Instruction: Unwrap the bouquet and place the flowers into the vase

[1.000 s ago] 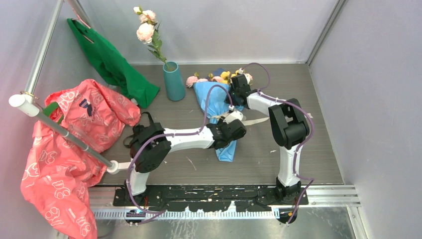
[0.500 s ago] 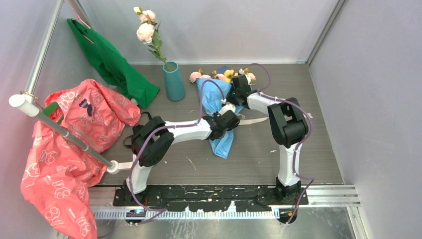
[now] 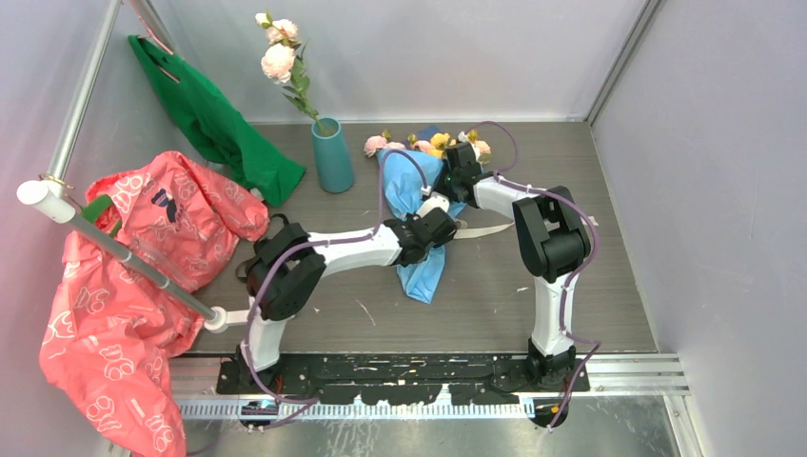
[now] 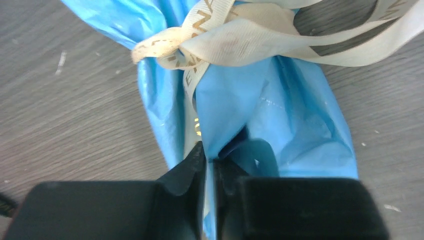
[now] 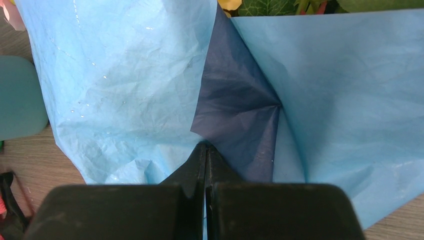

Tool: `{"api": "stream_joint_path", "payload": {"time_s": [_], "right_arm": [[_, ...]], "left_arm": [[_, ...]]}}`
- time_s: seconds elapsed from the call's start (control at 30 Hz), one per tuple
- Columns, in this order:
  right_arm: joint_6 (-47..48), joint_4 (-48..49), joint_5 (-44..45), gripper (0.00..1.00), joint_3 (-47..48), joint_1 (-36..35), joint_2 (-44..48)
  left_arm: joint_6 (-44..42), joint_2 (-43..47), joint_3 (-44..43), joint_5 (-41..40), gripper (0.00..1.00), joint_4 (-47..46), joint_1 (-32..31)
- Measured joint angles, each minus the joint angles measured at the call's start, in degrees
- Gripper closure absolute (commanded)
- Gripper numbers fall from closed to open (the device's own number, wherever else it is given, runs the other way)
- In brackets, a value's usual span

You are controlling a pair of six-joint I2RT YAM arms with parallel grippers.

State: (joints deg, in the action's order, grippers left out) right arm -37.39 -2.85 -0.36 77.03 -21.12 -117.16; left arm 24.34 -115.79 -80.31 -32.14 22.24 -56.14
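Note:
The bouquet (image 3: 423, 274) lies on the table in blue paper (image 4: 280, 110), tied with a cream ribbon (image 4: 225, 42). Its pink and yellow flowers (image 3: 419, 145) point to the back wall. My left gripper (image 3: 433, 228) (image 4: 210, 155) sits just below the ribbon knot, shut on a fold of the blue paper. My right gripper (image 3: 455, 181) (image 5: 205, 147) is shut on the paper's edge near the flower end, where the darker inner side of the sheet (image 5: 235, 110) shows. The teal vase (image 3: 332, 157) (image 5: 17, 97) stands left of the bouquet with a pink rose stem (image 3: 279, 59) in it.
A green cloth bag (image 3: 214, 119) hangs at the back left. A red-pink printed plastic bag (image 3: 133, 257) drapes over a metal pole (image 3: 124, 252) at the left edge. Grey walls close the back and right sides. A loose ribbon tail (image 3: 485, 231) trails right.
My left gripper has moved up the bouquet toward the ribbon and closed on the blue paper. The bouquet has shifted slightly toward the back. The right gripper keeps its hold.

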Motion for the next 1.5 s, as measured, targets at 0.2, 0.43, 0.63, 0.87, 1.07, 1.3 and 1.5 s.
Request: {"api": "stream_joint_path", "payload": {"time_s": [0.2, 0.43, 0.63, 0.87, 1.07, 1.3, 1.5], "right_arm": [[0.0, 0.0, -0.5, 0.99, 0.0, 0.1, 0.0], [0.0, 0.1, -1.0, 0.99, 0.0, 0.2, -0.4], [0.0, 0.3, -1.2, 0.99, 0.0, 0.4, -0.6], [0.0, 0.5, -1.5, 0.99, -0.2, 0.6, -0.7], [-0.3, 1.5, -2.4, 0.99, -0.2, 0.9, -1.6], [-0.5, 1.6, -3.1, 0.99, -0.2, 1.1, -1.7], [-0.5, 1.8, -3.6, 0.99, -0.2, 1.3, -1.9]], "left_arm": [[-0.2, 8.3, 0.2, -1.1, 0.40, 2.3, -1.1], [-0.3, 9.3, -2.1, -3.2, 0.45, 2.4, -0.8], [0.9, 1.6, -7.8, -5.7, 0.52, 3.6, 1.2], [1.2, 1.3, -8.7, -6.6, 0.53, 3.5, 3.4], [2.2, 3.5, -8.3, -6.1, 0.54, 3.3, 5.2], [4.2, 2.8, -5.9, -2.5, 0.56, 2.4, 5.9], [5.5, -1.3, -5.3, 1.0, 0.56, 1.0, 4.9]]}}
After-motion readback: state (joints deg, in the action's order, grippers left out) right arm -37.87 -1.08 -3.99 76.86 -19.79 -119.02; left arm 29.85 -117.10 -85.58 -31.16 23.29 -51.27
